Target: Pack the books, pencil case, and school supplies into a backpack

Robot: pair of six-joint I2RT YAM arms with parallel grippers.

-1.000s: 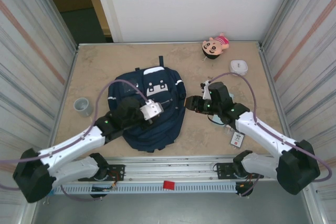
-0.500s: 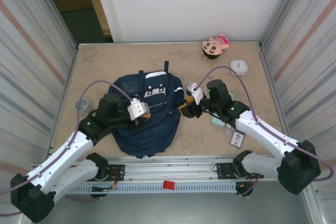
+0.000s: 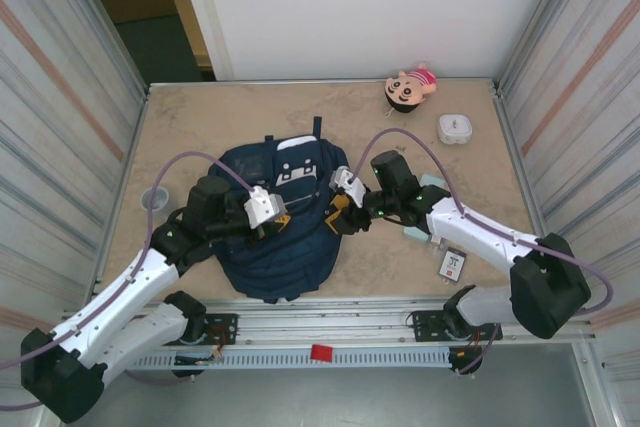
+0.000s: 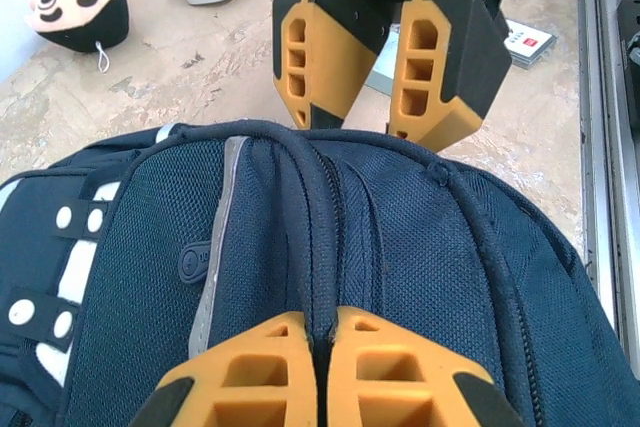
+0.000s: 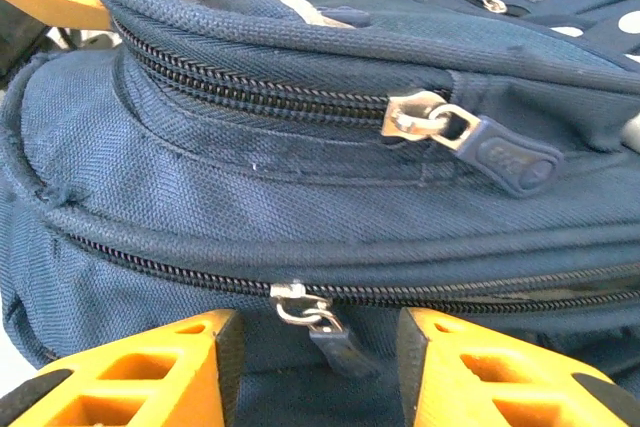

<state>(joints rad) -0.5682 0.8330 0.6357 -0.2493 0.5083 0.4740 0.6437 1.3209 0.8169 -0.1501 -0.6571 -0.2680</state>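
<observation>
— What lies closest to us on the table?

— At the lower right of the top view there is the small flat black-and-white card packet (image 3: 452, 265), just beside the right arm. A little further in is the pale mint-green oblong pencil case (image 3: 414, 235). It lies under that same arm and is partly hidden by it.

— And where is the bag?

— The large navy blue fabric backpack (image 3: 290, 257) sits on the beige table (image 3: 200, 117), a little left of the centre, between the two arms. Its white patches are on its far part.

— What is the left gripper doing?

— The left gripper (image 4: 320, 325) is at the bottom of its own wrist view. Its orange fingers (image 4: 250, 367) are pressed together, and they pinch the fabric of the backpack right at a zip line.

— And the right one?

— The right gripper (image 5: 315, 332) meets the backpack from the right side, facing the left one. Its fingers (image 5: 150, 372) are spread, one on each side of a small dark zipper pull (image 5: 330, 345) that hangs from the lower zip. I cannot tell if they touch the cloth. Above, a second zip has a metal slider with a blue tab (image 5: 500, 155). The upper zip looks shut in this view, the lower one partly open.

— What is behind all this?

— At the upper right of the top view stands a white rounded square box (image 3: 454, 128), well apart from the backpack. Beyond it, a pink plush doll (image 3: 410, 87) lies at the far edge of the table, near the white wall.
</observation>
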